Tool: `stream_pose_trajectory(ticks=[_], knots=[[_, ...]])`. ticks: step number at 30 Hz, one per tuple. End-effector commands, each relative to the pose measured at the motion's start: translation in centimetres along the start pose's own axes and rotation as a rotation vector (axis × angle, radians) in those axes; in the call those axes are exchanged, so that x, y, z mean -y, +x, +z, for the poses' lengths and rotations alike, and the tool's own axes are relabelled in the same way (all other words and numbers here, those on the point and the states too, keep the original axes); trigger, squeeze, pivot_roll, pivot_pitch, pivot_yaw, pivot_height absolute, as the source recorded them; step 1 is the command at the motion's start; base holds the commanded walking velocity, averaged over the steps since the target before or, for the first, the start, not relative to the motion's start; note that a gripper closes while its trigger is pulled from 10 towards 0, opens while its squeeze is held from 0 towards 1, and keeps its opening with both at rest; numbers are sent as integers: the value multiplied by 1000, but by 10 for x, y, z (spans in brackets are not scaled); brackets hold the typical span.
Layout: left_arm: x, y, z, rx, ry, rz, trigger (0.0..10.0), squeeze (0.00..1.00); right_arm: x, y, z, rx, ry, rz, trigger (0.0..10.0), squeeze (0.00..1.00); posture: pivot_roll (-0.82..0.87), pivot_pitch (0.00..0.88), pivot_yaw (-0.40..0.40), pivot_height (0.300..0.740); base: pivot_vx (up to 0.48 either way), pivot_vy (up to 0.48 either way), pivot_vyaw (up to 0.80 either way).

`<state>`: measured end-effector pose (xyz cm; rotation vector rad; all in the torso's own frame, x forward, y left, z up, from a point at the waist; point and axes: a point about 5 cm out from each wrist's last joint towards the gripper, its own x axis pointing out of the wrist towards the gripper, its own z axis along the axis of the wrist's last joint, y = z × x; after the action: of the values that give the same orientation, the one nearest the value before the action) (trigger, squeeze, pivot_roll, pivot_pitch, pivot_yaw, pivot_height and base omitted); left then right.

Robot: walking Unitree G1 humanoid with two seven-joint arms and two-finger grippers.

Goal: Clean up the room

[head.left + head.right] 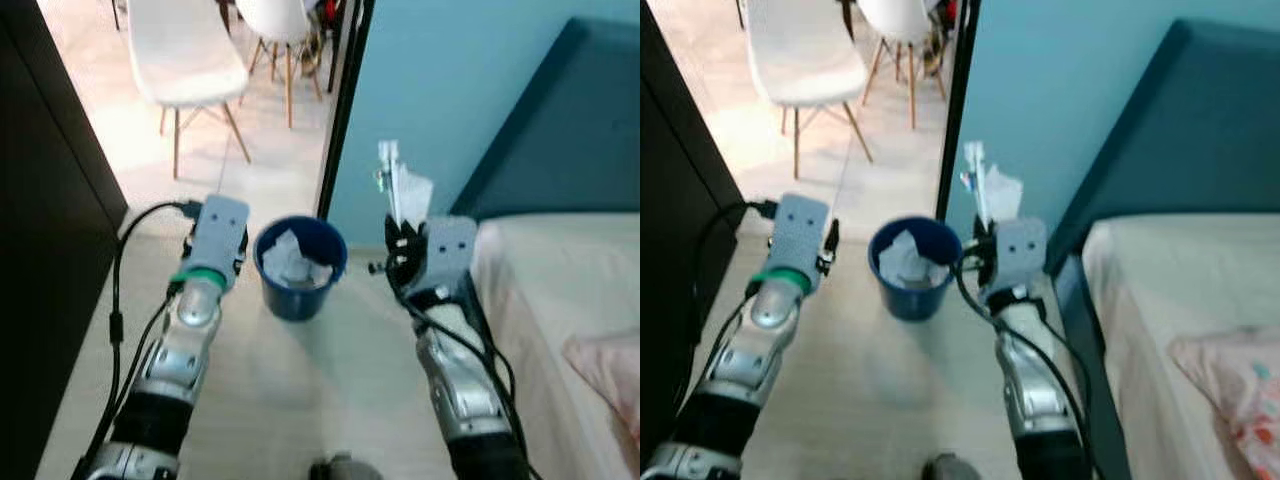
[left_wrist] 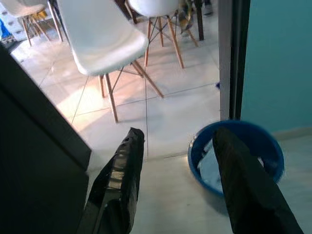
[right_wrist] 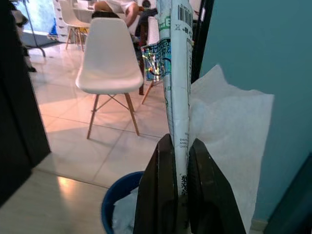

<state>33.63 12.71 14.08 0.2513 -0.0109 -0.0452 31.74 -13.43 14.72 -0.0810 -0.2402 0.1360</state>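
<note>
A blue bin (image 1: 299, 266) stands on the pale floor in front of me, with crumpled white paper (image 1: 294, 262) inside it. My right gripper (image 1: 402, 238) is shut on a flattened wrapper with a barcode and a white tissue (image 3: 178, 73), holding them upright just to the right of the bin and slightly above its rim. The same wrapper sticks up above the arm (image 1: 392, 180). To the left of the bin my left gripper (image 2: 178, 161) is open with nothing between its fingers; the bin (image 2: 263, 141) lies just past one fingertip.
A dark cabinet (image 1: 45, 230) runs along my left. A bed (image 1: 570, 300) with a dark blue headboard (image 1: 570, 130) is on my right against the teal wall. Beyond the doorway stand white chairs (image 1: 185, 55) on tiled floor. A seated person (image 3: 119, 6) is far back.
</note>
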Motion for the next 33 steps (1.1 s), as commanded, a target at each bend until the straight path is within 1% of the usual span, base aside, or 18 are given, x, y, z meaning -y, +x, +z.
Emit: stream_pose_trajectory(ticks=[1,3,9,19,24,31,33], knots=[[7,-3,-7,-5,-10,-59,10000,0,12,0,-13,-82,-43,-56,10000,0,-131,39,34,738,458,0,0],[8,-3,-8,0,1,-76,10000,0,18,2,-15,-101,-53,-78,10000,0,-133,40,36,738,458,0,0],[11,-3,-6,20,16,-103,10000,0,23,5,-16,-113,-67,-107,10000,0,-133,41,40,738,461,0,0],[12,-2,-3,41,17,-119,10000,0,20,5,-18,-123,-64,-112,10000,0,-130,37,41,738,461,0,0],[15,-1,-2,54,19,-134,10000,0,20,6,-19,-127,-71,-109,10000,0,-136,33,41,738,461,0,0],[16,-1,-3,57,22,-141,10000,0,19,6,-20,-131,-74,-99,10000,0,-137,32,36,738,459,0,0],[17,-2,-5,51,29,-153,10000,0,19,6,-23,-147,-82,-95,10000,0,-125,39,26,738,459,0,0]])
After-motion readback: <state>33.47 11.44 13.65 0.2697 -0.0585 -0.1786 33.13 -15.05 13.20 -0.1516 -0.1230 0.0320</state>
